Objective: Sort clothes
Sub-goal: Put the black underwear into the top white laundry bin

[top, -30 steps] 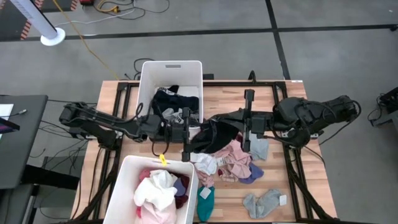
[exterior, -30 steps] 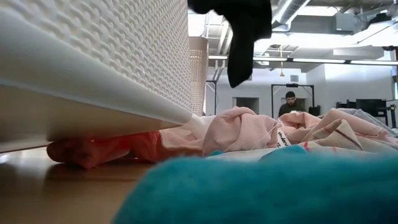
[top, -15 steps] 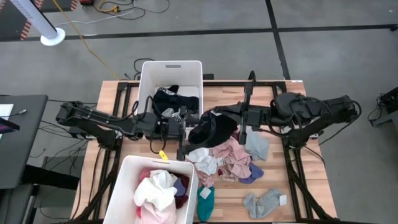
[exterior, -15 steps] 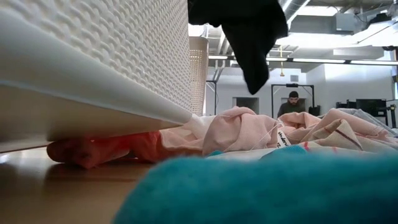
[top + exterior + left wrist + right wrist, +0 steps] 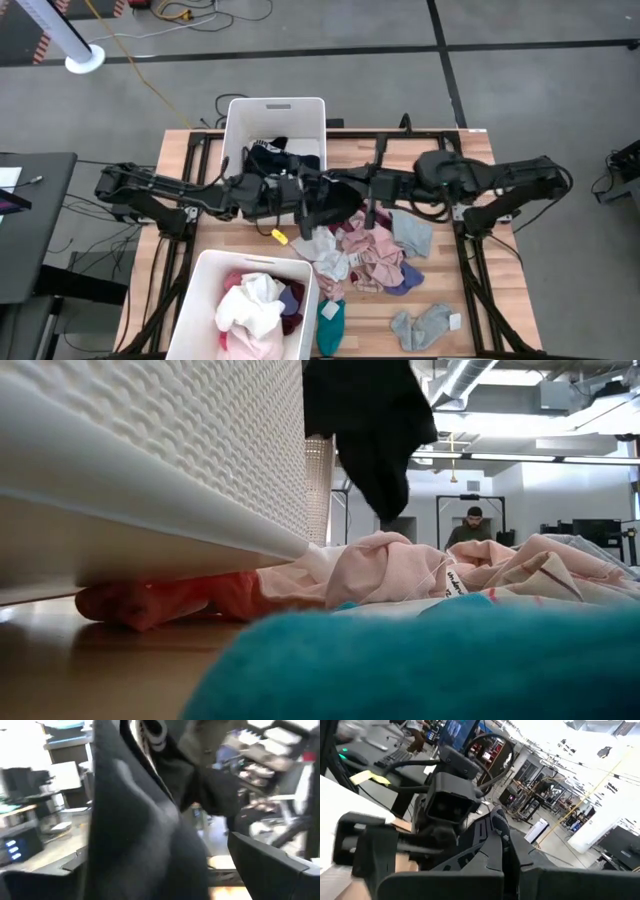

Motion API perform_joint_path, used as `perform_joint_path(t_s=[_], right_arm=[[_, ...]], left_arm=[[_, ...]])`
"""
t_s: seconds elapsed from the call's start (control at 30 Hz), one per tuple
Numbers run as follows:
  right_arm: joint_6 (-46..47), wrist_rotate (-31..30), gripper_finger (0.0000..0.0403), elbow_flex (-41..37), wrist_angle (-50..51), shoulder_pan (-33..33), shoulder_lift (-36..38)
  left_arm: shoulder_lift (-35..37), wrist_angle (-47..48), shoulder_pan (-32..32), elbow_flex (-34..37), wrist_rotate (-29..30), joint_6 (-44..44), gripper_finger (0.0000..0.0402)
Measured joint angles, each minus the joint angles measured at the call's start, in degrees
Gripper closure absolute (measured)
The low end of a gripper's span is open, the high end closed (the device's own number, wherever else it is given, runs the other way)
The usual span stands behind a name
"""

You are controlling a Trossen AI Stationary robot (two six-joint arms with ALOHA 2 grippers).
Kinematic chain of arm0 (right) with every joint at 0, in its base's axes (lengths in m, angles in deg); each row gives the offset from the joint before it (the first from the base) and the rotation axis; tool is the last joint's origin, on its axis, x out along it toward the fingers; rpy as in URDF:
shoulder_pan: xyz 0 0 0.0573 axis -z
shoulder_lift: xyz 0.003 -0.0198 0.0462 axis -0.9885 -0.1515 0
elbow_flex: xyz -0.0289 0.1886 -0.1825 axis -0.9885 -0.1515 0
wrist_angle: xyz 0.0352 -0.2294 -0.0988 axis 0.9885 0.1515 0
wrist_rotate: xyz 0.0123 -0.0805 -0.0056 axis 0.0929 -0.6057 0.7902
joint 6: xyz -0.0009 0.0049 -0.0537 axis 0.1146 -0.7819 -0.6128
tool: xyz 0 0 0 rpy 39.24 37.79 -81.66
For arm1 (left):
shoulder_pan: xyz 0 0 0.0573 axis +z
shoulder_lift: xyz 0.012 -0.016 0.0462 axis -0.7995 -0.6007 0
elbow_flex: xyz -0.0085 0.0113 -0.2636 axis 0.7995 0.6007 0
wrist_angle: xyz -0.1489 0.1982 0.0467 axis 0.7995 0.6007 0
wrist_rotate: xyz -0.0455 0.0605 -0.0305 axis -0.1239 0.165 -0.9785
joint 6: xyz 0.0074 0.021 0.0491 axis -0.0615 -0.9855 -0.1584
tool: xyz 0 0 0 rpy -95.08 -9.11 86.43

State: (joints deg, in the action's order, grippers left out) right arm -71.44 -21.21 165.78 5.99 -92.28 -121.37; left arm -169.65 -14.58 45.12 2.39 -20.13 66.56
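Black garment [image 5: 335, 203]: hangs above mid-table, just right of the far bin [image 5: 275, 115], pinched by the right gripper [image 5: 352, 192], fingers closed. Left gripper [image 5: 308, 200]: spread wide, apparently touching the cloth's left edge. Remaining clothes pile [image 5: 368, 255]: directly nearer.

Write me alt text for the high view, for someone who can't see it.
Seen from above, the right end effector holds a black fabric garment at the corner of the far white plastic bin, with the open left end effector alongside. Loose pink, white and grey clothes lie on the wooden table.
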Motion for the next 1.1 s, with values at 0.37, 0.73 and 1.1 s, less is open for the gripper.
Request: perform_joint_path(t_s=[0.37, 0.73, 1.1], right_arm=[[-1.7, -0.2, 0.0396, 4.0, 2.4, -2.3, -0.1], [-1.8, -8.3, 0.0396, 4.5, 10.5, -6.9, 2.9], [4.7, -12.4, 0.0349, 4.6, 19.8, -7.5, 3.1]], left_arm=[[-0.5, 10.3, 0.2, -4.4, 1.8, -3.3, 0.0165], [-0.5, 19.4, -0.7, -9.8, 2.0, -10.3, 0.0378], [-0.5, 34.9, -1.6, -24.1, 5.8, -18.0, 0.0398]])
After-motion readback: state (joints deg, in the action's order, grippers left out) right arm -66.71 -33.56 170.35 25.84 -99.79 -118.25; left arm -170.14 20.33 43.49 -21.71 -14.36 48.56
